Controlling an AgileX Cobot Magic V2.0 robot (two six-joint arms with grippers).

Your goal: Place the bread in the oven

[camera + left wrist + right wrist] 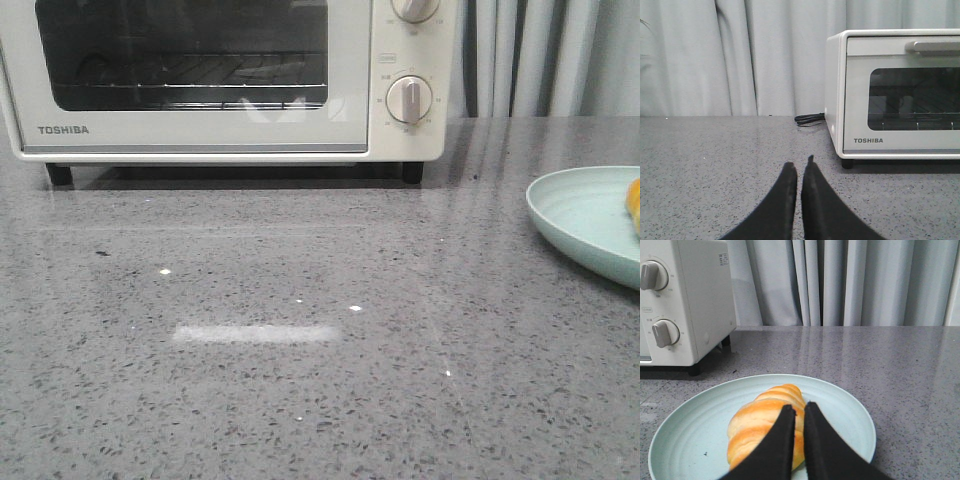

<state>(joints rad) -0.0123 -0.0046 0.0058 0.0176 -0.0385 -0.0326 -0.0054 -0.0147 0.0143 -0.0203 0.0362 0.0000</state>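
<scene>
The bread (757, 422), a golden roll with paler stripes, lies on a pale green plate (685, 440); only its tip (634, 203) shows at the right edge of the front view. My right gripper (799, 406) hangs over the roll, shut, with nothing between its fingers. The cream-white oven (200, 120) stands at the back left with its glass door closed. My left gripper (800, 164) is shut and empty over the bare counter, in front of the oven's (895, 95) left corner. Neither gripper shows in the front view.
The plate (580, 220) sits on the grey speckled counter to the right of the oven. A black cable (809, 119) lies behind the oven's left side. The door handle (935, 46) runs along the top of the door. Grey curtains hang behind the counter.
</scene>
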